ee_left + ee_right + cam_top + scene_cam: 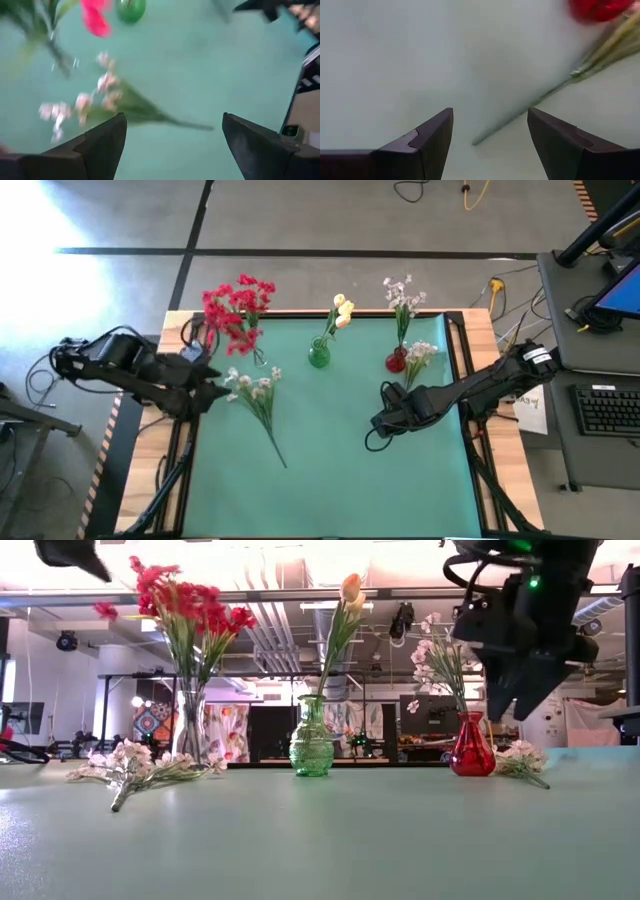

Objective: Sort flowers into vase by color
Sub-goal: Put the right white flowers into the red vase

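Three vases stand along the far side. A clear vase holds red blooms. A green vase holds cream-yellow buds. A red vase holds white-pink sprays. One loose white-pink spray lies flat on the mat at left. My open left gripper hovers beside its blooms. A second loose spray lies next to the red vase. My open right gripper hangs above the mat near its stem end.
The green mat is bare toward the near edge. A black frame borders it. In the low view the right gripper hangs above the table beside the red vase. A keyboard and cables lie off to the right.
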### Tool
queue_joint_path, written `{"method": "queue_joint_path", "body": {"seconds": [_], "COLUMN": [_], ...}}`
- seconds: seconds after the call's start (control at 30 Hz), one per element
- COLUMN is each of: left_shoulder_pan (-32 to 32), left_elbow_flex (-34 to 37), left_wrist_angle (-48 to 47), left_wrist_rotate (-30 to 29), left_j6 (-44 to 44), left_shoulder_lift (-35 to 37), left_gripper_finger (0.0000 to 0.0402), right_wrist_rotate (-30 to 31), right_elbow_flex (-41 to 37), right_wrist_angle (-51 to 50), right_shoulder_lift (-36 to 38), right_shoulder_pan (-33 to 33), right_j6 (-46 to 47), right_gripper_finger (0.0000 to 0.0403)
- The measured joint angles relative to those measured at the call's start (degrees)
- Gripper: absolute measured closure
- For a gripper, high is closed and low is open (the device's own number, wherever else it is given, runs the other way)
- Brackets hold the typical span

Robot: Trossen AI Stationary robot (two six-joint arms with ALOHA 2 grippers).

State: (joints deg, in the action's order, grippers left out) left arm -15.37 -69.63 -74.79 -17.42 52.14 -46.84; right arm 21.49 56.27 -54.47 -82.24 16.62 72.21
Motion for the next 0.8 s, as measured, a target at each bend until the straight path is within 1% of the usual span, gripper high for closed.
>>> {"method": "queue_joint_path", "body": {"seconds": [0.13, 0.23, 0.4, 0.53, 0.8], "left_shoulder_pan": [-4.28, -7.23, -11.76, -15.18, -22.26], "left_elbow_flex": [0.0, 0.0, 0.0, 0.0, 0.0], "left_wrist_angle": [-6.56, -8.47, -8.71, -9.12, -9.23], "left_wrist_rotate": [0.8, 2.67, 3.48, 3.46, 2.55], "left_j6": [8.4, 12.25, 15.71, 17.74, 20.89], "left_shoulder_lift": [-1.31, -2.33, -3.96, -5.41, -9.9], "left_gripper_finger": [0.0088, 0.0088, 0.0088, 0.0088, 0.0088], "right_wrist_rotate": [-0.64, -0.98, -1.56, -0.45, 3.16], "right_elbow_flex": [0.0, 0.0, -0.02, -0.35, -4.27], "right_wrist_angle": [3.12, 1.85, -4.22, -8.58, -9.16], "right_shoulder_lift": [0.0, 0.01, 0.04, 0.07, 0.07], "right_shoulder_pan": [0.0, 0.0, -0.13, -0.29, -3.83], "right_j6": [-2.07, 0.91, 6.76, 10.86, 15.06], "right_gripper_finger": [0.0154, 0.0154, 0.0154, 0.0154, 0.0154]}}
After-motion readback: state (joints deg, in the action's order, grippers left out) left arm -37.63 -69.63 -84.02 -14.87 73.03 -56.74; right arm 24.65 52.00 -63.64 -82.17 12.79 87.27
